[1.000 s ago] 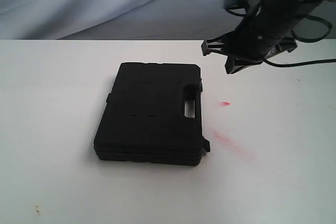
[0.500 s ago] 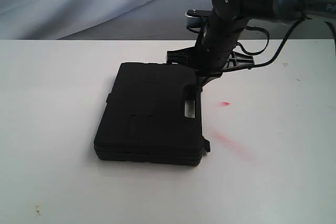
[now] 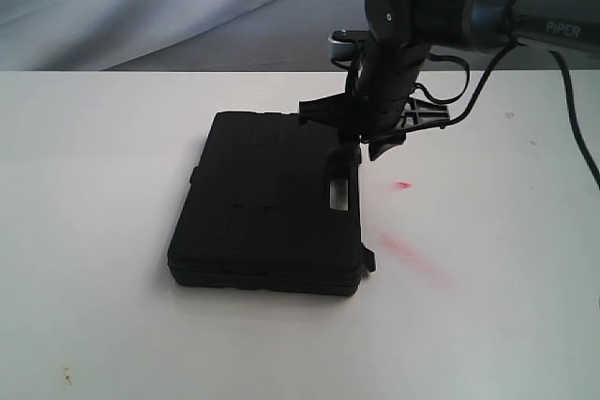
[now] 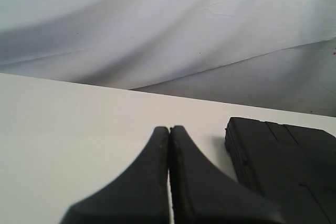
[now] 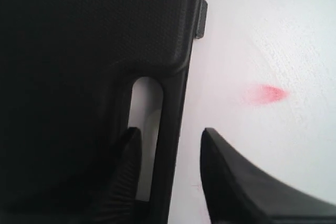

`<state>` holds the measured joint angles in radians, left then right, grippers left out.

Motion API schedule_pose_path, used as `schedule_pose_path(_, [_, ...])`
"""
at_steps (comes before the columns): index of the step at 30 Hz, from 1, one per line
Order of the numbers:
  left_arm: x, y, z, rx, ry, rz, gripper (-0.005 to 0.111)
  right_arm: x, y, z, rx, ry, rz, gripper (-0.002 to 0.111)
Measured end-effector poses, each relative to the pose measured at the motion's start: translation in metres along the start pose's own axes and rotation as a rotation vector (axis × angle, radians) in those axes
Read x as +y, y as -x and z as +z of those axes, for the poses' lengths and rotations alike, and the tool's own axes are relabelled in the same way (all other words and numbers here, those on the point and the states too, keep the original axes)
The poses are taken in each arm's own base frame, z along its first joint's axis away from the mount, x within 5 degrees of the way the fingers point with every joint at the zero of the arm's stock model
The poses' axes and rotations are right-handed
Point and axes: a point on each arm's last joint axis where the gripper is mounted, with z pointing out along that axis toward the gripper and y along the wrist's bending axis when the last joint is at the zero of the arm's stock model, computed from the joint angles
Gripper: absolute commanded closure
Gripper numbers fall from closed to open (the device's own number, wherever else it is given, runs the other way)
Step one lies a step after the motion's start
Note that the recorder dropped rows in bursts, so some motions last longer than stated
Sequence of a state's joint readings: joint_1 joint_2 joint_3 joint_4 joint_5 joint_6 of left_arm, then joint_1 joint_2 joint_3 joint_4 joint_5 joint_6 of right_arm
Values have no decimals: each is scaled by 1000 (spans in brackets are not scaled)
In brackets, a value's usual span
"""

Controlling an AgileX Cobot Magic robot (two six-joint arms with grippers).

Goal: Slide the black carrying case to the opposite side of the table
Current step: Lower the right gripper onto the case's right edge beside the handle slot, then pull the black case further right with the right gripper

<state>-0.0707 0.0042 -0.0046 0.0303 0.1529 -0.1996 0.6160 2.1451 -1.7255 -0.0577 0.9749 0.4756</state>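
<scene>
Exterior view shows us the case [image 3: 267, 208] lying flat on the white table [image 3: 94, 231], with the right claw [image 3: 367, 147] hanging over its far corner, on the handle side. Almost the whole case lies on the nearer side of this claw. From the right wrist view we see that this claw is released: its two fingers stand apart, and the thin bar of the handle [image 5: 173, 103] runs between them. One finger [image 5: 123, 171] is over the handle slot [image 5: 147, 108], and the other finger [image 5: 231, 182] is over the bare table just outside the case edge. Neither finger touches the case or the table. Ahead of the outer finger there is a small red smear [image 5: 265, 94] on the table, apart from the case. A small latch [image 5: 201, 19] sits on the case edge further ahead of the claw. A second, paler red smear [image 3: 408, 255] lies on the table near the closest corner of the case. The left claw [image 4: 169, 129] is clenched, its fingers pressed together with nothing between them, and it is over bare table. The case is ahead of its tips and off to one side, apart from it. Behind the table edge hangs a grey cloth [image 4: 157, 24].
</scene>
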Motion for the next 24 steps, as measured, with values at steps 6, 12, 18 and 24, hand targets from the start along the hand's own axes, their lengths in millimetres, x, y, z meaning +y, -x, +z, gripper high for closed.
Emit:
schedule_pose_path(6, [0,0,0,0,0,0,107,0,-2,13,24,-12,16,67])
schedule_pose_path(12, [0,0,0,0,0,0,107,0,-4,35,53,-25,18,67])
schedule_pose_path(18, [0,0,0,0,0,0,107,1,-5,51,54,-25,18,68])
schedule_pose_path(24, [0,0,0,0,0,0,107,0,-7,64,68,-30,17,81])
